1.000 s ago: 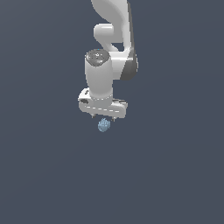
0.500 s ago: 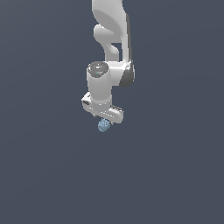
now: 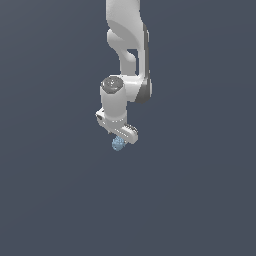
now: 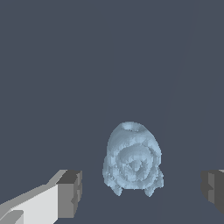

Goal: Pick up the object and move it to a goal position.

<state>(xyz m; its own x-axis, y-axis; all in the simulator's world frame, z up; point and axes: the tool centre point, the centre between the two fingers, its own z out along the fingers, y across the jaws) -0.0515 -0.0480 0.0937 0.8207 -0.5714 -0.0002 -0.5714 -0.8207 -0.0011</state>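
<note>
The object [image 3: 118, 144] is a tiny pale blue, bumpy, roundish lump, seen in the exterior view just under the white hand of my arm. My gripper [image 3: 120, 139] points down over it. In the wrist view the object [image 4: 133, 161] sits between the two grey fingertips [image 4: 70, 192], with a clear gap on each side. My gripper [image 4: 142, 190] is open and neither fingertip touches the lump. The fingers themselves are hidden behind the hand in the exterior view.
A plain dark grey-blue surface [image 3: 60, 200] fills both views with no edge or marking. My white arm [image 3: 127, 45] comes down from the top of the exterior view. No other object shows.
The hand has turned about its vertical axis and sunk slightly towards the lump. The lump has stayed in the same place.
</note>
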